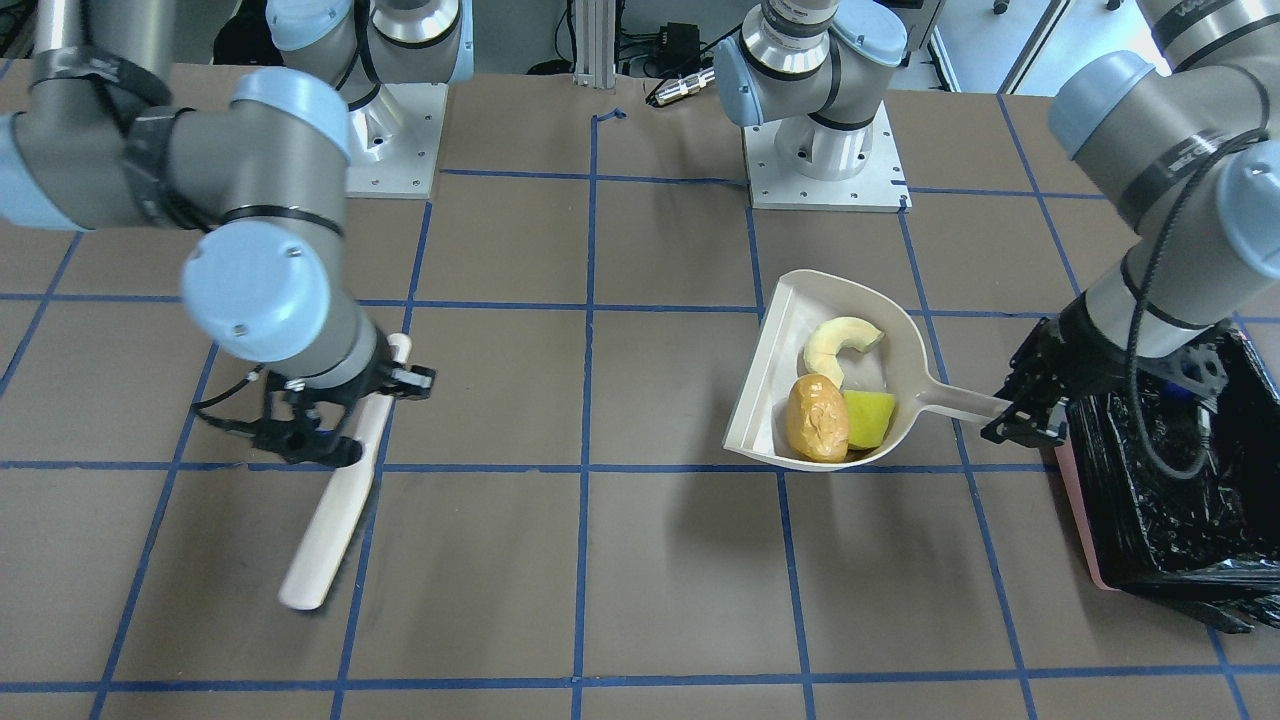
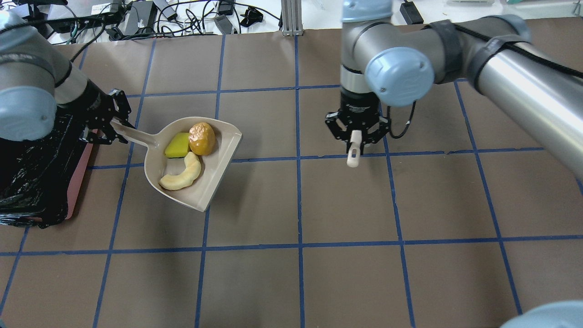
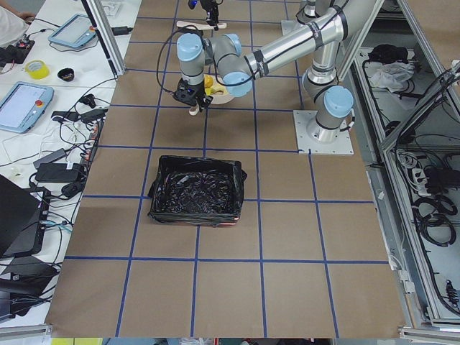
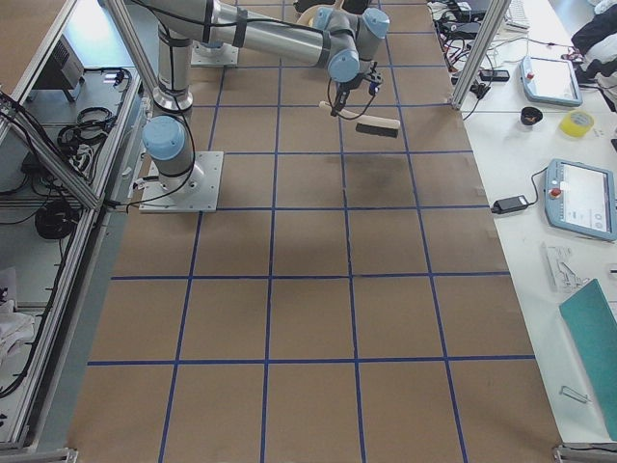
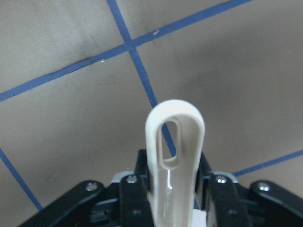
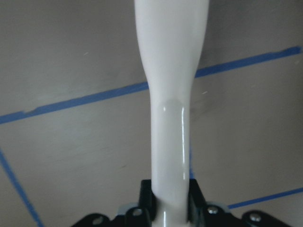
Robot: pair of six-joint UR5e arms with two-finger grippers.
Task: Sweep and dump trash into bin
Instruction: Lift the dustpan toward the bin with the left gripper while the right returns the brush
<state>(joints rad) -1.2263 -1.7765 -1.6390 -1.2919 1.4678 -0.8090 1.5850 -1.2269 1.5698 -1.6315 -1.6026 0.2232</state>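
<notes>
the bag-lined pink bin (image 2: 76, 184) sits just beside and partly under the left gripper (image 2: 115, 127), which is clamped on the handle end of the beige dustpan (image 2: 214, 184), a sensible hold for what looks like a light, stiff plastic scoop. out past its fingertips the pan carries three loose pieces: a soft sponge (image 2: 176, 146), a rounded potato-like lump (image 2: 202, 138) that seems likely to roll, and a crescent slice (image 2: 182, 174), so any tilt should be gradual. well off to that gripper's right, the right gripper (image 2: 355, 136) is closed around the brush (image 2: 353, 156).

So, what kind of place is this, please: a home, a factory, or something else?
Probably a robotics lab or test cell, not a home. The left arm and right arm are bolted to a table marked with a blue tape grid, and teach pendants lie on a side bench.
</notes>
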